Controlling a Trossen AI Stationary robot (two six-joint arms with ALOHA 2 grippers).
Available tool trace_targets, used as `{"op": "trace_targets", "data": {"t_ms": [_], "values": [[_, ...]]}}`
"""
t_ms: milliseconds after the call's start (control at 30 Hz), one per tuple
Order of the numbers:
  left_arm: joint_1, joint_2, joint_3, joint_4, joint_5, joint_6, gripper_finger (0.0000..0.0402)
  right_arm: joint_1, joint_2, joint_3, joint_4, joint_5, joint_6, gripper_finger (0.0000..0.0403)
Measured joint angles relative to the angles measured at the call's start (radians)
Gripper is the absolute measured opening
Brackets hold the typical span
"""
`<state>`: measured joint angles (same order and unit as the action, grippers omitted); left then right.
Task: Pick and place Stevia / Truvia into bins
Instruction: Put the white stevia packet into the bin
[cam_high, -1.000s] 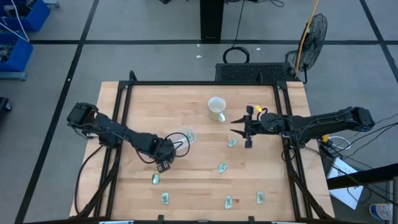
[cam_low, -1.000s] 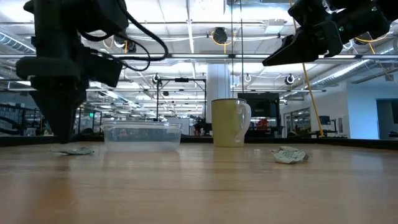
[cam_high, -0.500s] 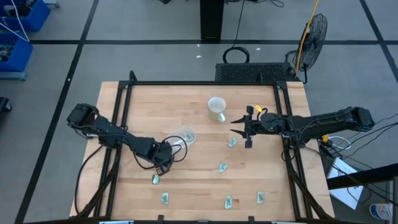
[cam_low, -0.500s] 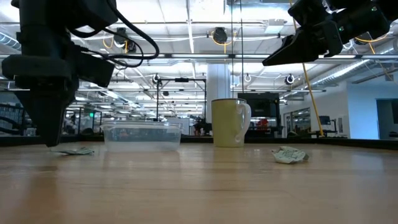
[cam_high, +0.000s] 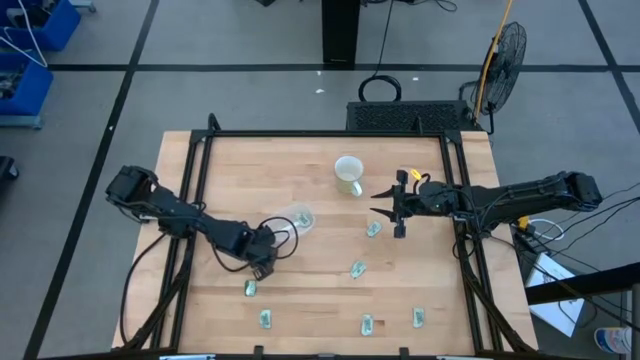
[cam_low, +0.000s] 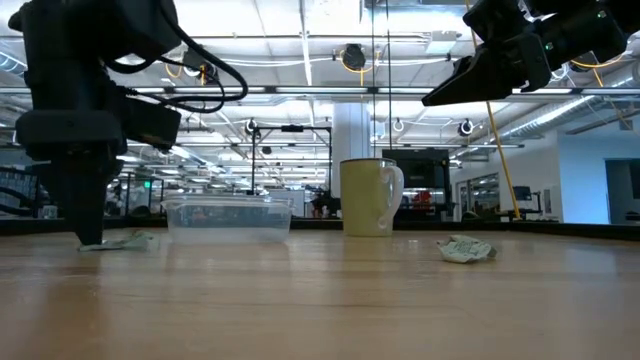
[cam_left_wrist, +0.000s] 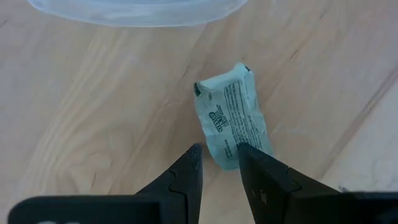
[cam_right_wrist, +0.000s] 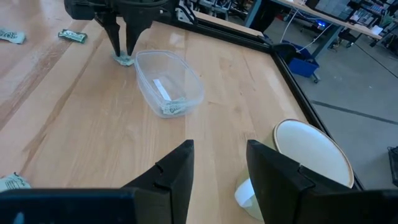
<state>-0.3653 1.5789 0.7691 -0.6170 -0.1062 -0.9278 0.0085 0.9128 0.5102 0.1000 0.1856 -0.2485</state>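
Note:
A pale green packet lies flat on the wood just beside the clear oval bin; it also shows in the low view. My left gripper is down at the table, narrowly open, with its fingertips on either side of the packet's near end. In the high view the left gripper hides that packet. The bin holds one packet. My right gripper is open and empty, high above the table near the mug. My left gripper points down at the packet's near end, which lies between its two fingertips. One finger overlaps the packet's long edge. I cannot tell whether the fingers touch it. The packet lies flat on the table.
A white mug stands beyond the bin, toward the far right. Several more packets lie on the table: one below the right gripper, one mid-table, one near the left gripper, and others along the near edge.
My left gripper has gone down to the table and a little toward the table's left edge, ending over the packet beside the bin. The packet and the bin have stayed in place.

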Motion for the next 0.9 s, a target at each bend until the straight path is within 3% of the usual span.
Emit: {"op": "trace_targets", "data": {"t_ms": [167, 333, 567, 767, 900], "values": [[-0.004, -0.003, -0.006, -0.007, 0.001, 0.082, 0.0094, 0.000, 0.000, 0.000, 0.000, 0.000, 0.000, 0.0141], [-0.001, -0.004, 0.006, -0.017, 0.009, 0.185, 0.0013, 0.000, 0.000, 0.000, 0.000, 0.000, 0.000, 0.0141], [0.002, -0.001, 0.155, -0.117, -0.019, 0.320, 0.0005, 0.000, 0.000, 0.000, 0.000, 0.000, 0.000, 0.0141], [0.044, -0.002, 0.335, -0.192, -0.189, 0.228, 0.0004, 0.000, 0.000, 0.000, 0.001, 0.000, 0.000, 0.0141], [0.125, -0.002, 0.393, -0.189, -0.185, 0.101, 0.0004, 0.000, 0.000, 0.000, 0.001, 0.000, 0.000, 0.0141]]}}
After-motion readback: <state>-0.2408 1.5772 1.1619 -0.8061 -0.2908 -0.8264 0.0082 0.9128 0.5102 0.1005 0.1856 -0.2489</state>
